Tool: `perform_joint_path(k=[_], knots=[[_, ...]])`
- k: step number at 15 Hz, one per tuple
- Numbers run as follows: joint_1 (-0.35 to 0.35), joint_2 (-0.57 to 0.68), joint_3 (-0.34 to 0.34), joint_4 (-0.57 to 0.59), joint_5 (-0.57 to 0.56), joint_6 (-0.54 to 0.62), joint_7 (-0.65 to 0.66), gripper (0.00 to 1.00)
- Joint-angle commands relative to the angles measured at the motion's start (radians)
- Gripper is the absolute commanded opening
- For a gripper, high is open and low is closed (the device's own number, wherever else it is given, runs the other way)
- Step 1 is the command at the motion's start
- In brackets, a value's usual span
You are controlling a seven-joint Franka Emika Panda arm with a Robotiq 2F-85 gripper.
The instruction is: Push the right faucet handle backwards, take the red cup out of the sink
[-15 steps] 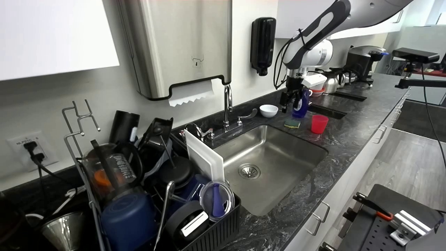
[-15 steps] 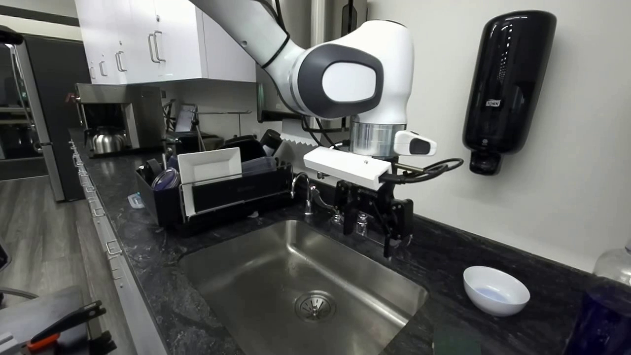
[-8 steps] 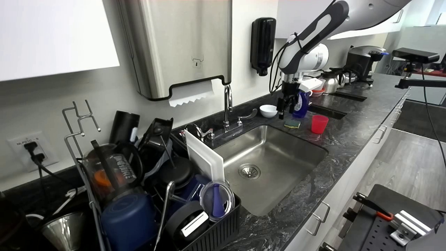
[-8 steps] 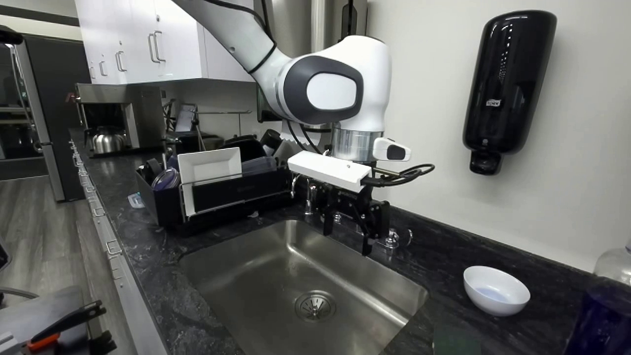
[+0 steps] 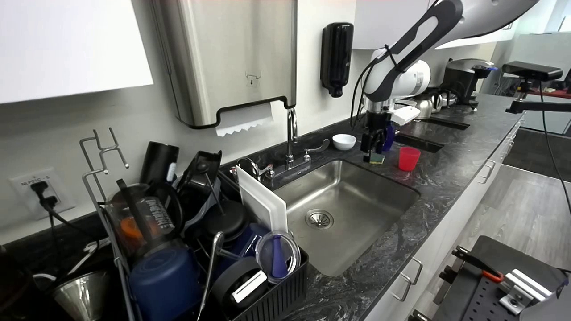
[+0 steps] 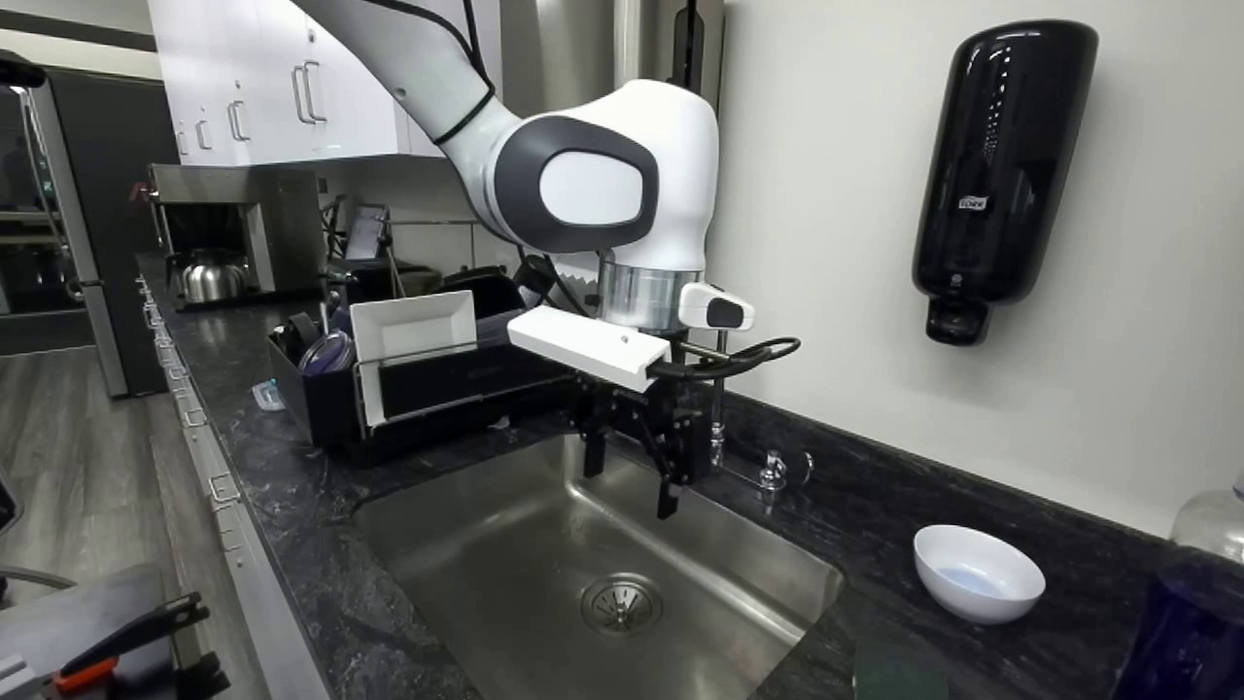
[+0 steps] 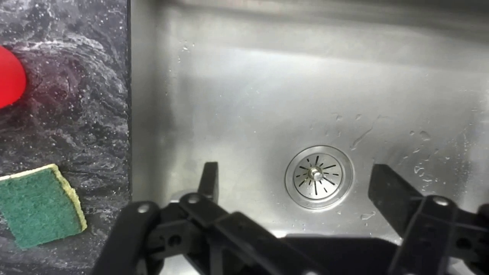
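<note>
My gripper (image 7: 294, 173) hangs over the sink (image 7: 248, 95), jaws wide apart and nothing between them. The round drain shows below, framed by the two fingers in the wrist view. In an exterior view the gripper (image 6: 630, 483) is above the basin, in front of the faucet. On the dark counter beside the sink stands the red cup (image 5: 408, 159), upright; just its rounded edge enters the wrist view at the left, as a red cup (image 7: 10, 78). The right faucet handle (image 5: 319, 146), a curved metal lever, is apart from the gripper; its base (image 6: 773, 472) shows in an exterior view too.
A green-yellow sponge (image 7: 42, 208) lies on the counter near the basin's edge. A white bowl (image 6: 978, 574) and a blue bottle (image 6: 1186, 612) stand by the wall. At the basin's far end is a crowded black dish rack (image 5: 281, 290).
My open gripper has moved away from the faucet and wall, out over the basin, and sits a little lower. The red cup and faucet handle have stayed where they were.
</note>
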Motion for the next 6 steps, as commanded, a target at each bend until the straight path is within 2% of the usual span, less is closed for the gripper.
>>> perform_joint_path(k=[1, 6], knots=[[0.007, -0.014, -0.005, -0.019, 0.001, 0.006, -0.001, 1.00], [0.007, -0.020, -0.006, -0.025, 0.001, 0.007, 0.000, 1.00]])
